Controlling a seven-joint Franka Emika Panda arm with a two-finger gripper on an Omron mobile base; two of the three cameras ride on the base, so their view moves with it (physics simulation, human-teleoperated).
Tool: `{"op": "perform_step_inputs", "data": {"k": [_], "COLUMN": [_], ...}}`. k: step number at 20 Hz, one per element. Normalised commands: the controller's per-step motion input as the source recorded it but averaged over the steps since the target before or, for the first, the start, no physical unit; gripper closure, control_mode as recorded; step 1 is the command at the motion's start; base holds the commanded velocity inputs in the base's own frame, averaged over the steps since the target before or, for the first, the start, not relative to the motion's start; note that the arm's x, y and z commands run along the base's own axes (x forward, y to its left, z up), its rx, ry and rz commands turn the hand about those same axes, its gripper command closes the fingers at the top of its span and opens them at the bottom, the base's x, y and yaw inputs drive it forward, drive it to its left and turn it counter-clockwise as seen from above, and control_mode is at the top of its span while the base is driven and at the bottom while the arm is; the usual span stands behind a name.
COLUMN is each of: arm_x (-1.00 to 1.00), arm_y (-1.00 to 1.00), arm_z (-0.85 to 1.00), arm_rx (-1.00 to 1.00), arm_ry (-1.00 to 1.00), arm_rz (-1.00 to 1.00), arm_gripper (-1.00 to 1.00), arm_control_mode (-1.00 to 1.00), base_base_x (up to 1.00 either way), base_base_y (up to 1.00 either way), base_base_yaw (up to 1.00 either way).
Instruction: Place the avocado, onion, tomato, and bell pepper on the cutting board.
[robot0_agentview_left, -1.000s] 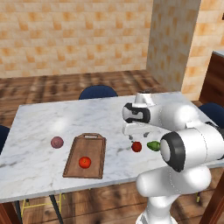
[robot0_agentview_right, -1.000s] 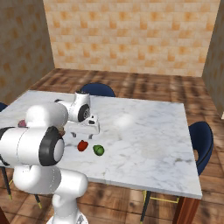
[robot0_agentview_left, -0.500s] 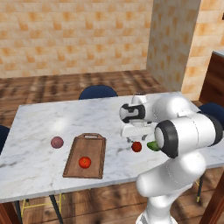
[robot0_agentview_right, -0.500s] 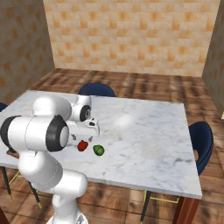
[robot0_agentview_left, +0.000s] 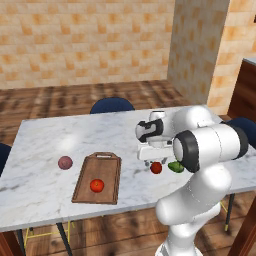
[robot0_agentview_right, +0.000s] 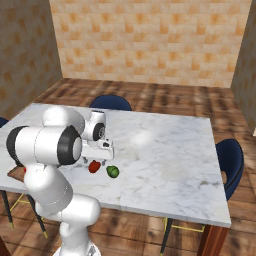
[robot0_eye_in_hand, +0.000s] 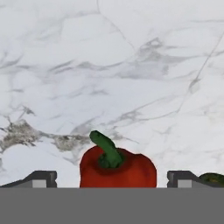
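Over the last second the arm dropped a little: the gripper was already roughly above the red bell pepper, now it sits right over it, low to the marble table, base not moved. Hand view confirms alignment: pepper with its green stem is centred between the two finger tips, jaws spread wide on either side, nothing clamped, not touching the pepper as far as I can tell. So this reads as the pre-grasp on item two, not yet a pick. Task state: the tomato is already on the cutting board, lower half, clear of the rim. Onion is on the table just left of the board, apart from it. Avocado lies just beside the pepper on the arm's side; right base view shows it near the pepper with a small gap, and its edge peeks in at the right finger in the hand view. My read: one of four done, three to go. Next move likely needs a short further descent and a close around the pepper body, below the stem. Risk: the avocado is close enough that the outer finger could nudge it on the way down, and the pepper is round and glossy so an off-centre squeeze could squirt it out.
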Motion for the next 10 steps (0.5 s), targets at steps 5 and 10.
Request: {"op": "perform_step_inputs", "data": {"k": [5, 10], "arm_x": [0.0, 0.0], "arm_y": [0.0, 0.0], "arm_z": [-0.16, -0.17], "arm_rx": [0.0, 0.0], "arm_ry": [0.04, 0.04], "arm_rz": [0.0, 0.0], "arm_gripper": [-1.0, -1.0], "arm_control_mode": [-1.0, -1.0], "base_base_x": [0.0, 0.0], "base_base_y": [0.0, 0.0], "base_base_yaw": [0.0, 0.0]}}
